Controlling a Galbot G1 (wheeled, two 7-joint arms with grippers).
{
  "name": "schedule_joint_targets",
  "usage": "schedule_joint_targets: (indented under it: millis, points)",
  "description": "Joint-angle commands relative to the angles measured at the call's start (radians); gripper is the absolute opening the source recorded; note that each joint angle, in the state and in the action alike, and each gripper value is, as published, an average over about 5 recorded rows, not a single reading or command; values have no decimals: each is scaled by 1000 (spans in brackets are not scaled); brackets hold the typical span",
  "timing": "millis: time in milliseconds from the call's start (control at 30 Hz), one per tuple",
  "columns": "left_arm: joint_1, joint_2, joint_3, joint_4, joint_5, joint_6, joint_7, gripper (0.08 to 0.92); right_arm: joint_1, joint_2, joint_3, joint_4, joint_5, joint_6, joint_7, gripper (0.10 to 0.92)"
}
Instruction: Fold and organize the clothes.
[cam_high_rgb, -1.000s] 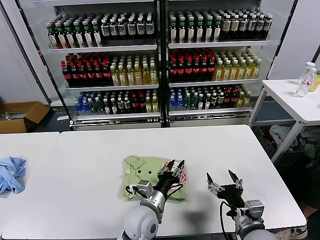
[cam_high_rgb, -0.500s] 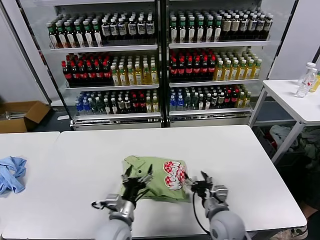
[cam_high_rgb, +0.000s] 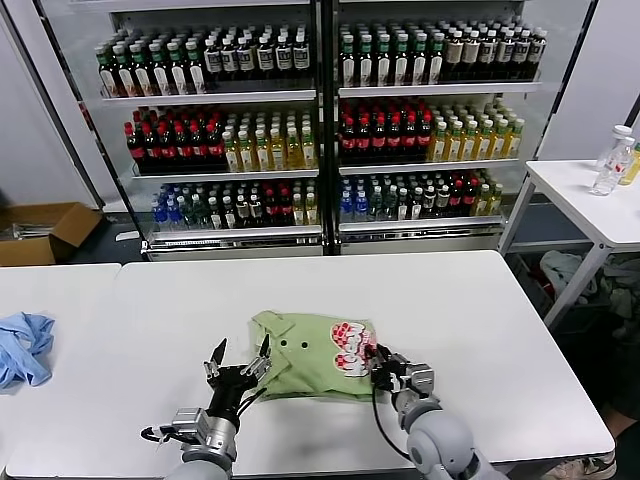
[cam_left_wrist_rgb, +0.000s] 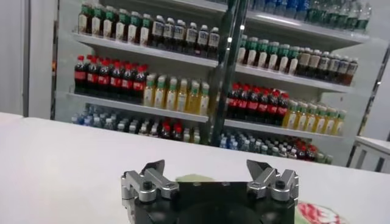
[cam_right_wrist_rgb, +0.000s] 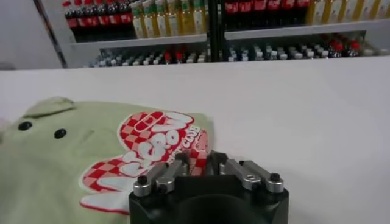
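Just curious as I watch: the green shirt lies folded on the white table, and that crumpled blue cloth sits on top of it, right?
Not quite. The blue cloth lies apart from the green shirt, on the neighbouring table to the robot's left, as the head view shows. The shirt does lie on the white table.

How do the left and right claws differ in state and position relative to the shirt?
The left claw is open and empty, over bare table beside the polo shirt; the right claw is closing at the shirt's printed edge. Whether it grips fabric is unclear. The left claw's fingers spread wide; the right's have not yet met. Only the right claw sits low near the table.
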Motion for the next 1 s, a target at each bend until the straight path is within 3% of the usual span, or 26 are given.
schedule_joint_targets:
  millis: [33,200,300,633,1000]
  points:
    - [36,12,-23,-25,9,-12,-5,823,31,-204,91,-19,-69,36,-59,273]
    - [37,15,-18,-33,11,-11,-4,822,0,-187,112,65,-141,88,-71,139]
    - [41,21,-19,-43,12,-10,-3,823,-51,-153,130,134,-190,156,-54,137]
    - [77,38,-30,-92,15,-13,0,823,-352,-89,259,349,-271,317,-23,404]
    - [113,51,-27,-143,21,-6,5,823,-508,-50,319,452,-302,359,-28,716]
